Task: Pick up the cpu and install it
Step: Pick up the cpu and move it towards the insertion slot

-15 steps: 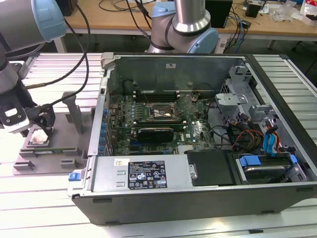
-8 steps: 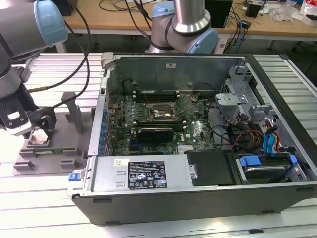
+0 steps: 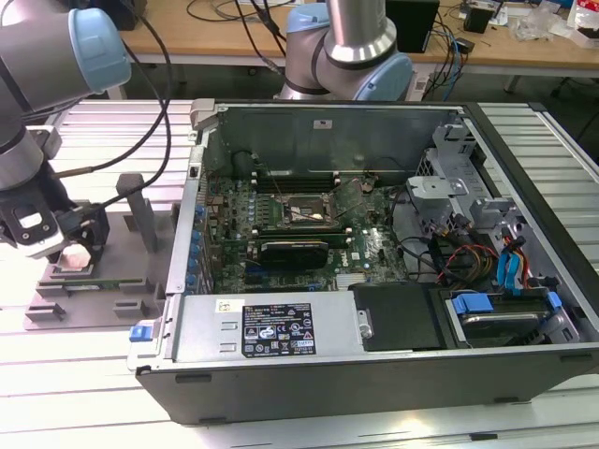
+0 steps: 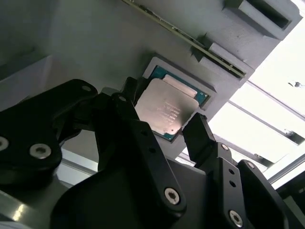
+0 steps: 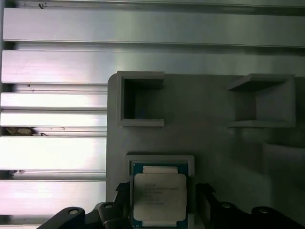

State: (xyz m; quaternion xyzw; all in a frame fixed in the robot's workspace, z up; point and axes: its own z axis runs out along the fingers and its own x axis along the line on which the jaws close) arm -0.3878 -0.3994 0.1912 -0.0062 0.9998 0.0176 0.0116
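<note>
In the exterior view, your gripper is low over a grey fixture plate on the slatted tabletop, at the exterior view's left. The open computer case is just beside the plate, toward the exterior view's right. The cpu shows as a pale patch under the gripper, on the plate and outside the case. The motherboard socket inside the case is well apart from it. In the second wrist view, the cpu lies flat in a square recess of the fixture plate. Your gripper straddles it with the black fingers spread, one on each side. In the first wrist view, the cpu sits seated in its recess, and the gripper stands apart around it, with a narrow gap showing on one side.
</note>
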